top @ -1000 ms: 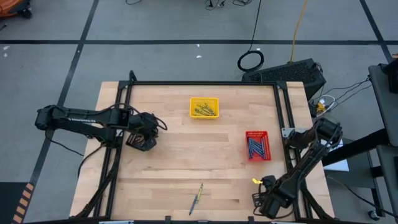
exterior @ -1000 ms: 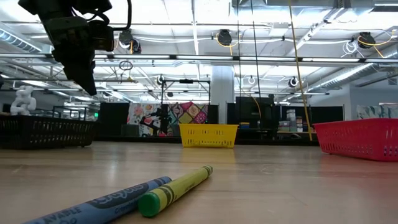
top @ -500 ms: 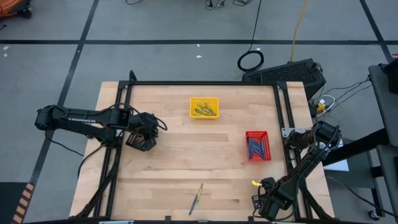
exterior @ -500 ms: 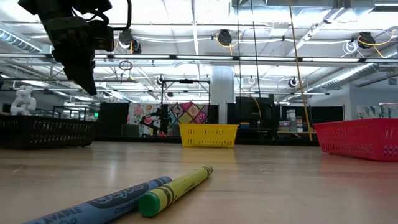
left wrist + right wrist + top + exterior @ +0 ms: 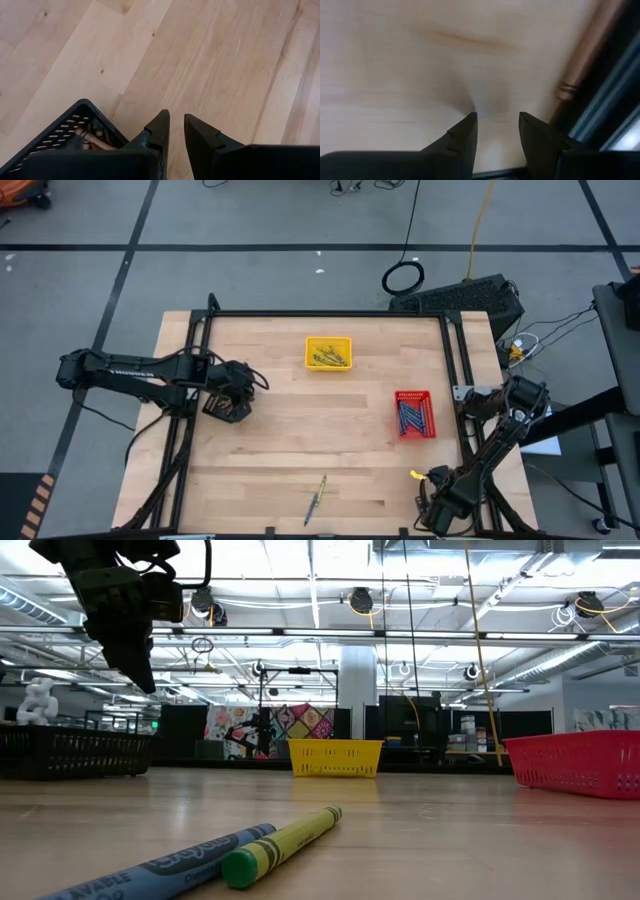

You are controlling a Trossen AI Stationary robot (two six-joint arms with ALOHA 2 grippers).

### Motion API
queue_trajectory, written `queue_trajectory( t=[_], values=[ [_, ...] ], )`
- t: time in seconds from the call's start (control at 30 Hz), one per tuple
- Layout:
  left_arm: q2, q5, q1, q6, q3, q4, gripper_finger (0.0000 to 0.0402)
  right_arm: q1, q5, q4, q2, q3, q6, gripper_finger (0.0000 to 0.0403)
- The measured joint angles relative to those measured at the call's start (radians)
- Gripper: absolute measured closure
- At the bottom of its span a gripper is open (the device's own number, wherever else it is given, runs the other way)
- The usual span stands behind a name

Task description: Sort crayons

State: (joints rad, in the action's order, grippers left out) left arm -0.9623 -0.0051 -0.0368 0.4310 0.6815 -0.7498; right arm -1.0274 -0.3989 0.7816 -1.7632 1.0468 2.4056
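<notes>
Two crayons, a blue one (image 5: pixel 170 865) and a yellow one (image 5: pixel 285 840), lie side by side on the wood near the table's front edge (image 5: pixel 318 498). My left gripper (image 5: pixel 176 122) hovers at the table's left, just past the black tray (image 5: pixel 65 130), which holds brown crayons (image 5: pixel 92 142). Its fingers stand slightly apart with nothing between them. My right gripper (image 5: pixel 497 125) is open over bare wood at the near right corner (image 5: pixel 432 498). A brown crayon (image 5: pixel 582 55) lies beside the black frame rail there.
A yellow tray (image 5: pixel 328 353) with yellow crayons sits at the far middle. At the right, a red tray (image 5: pixel 413 413) holds blue crayons. Black frame rails (image 5: pixel 460 370) run along the table's sides. Bare wood spreads between the trays.
My right gripper has swung a little toward the table's right edge, turning slightly as it went. It has stayed open. The crayons and my left arm have kept still.
</notes>
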Motion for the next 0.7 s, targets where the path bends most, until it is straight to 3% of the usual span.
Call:
queue_trajectory(
  t=[0.13, 0.33, 0.53, 0.7],
  values=[
    [0.0, 0.0, 0.0, 0.001, 0.0, 0.0, 0.034, -0.006, -0.075, 0.05, -0.002, 0.002, -0.005, 0.0273],
    [0.0, 0.0, 0.0, 0.008, 0.0, 0.009, 0.034, -0.012, -0.04, 0.054, 0.0, 0.002, -0.034, 0.0273],
    [0.0, 0.0, 0.0, 0.008, 0.0, 0.008, 0.034, -0.02, -0.049, -0.101, -0.004, -0.002, 0.004, 0.0273],
    [0.0, 0.0, 0.0, 0.008, 0.0, 0.008, 0.034, -0.047, -0.07, -0.108, -0.028, 0.0, 0.015, 0.0273]
  ],
)
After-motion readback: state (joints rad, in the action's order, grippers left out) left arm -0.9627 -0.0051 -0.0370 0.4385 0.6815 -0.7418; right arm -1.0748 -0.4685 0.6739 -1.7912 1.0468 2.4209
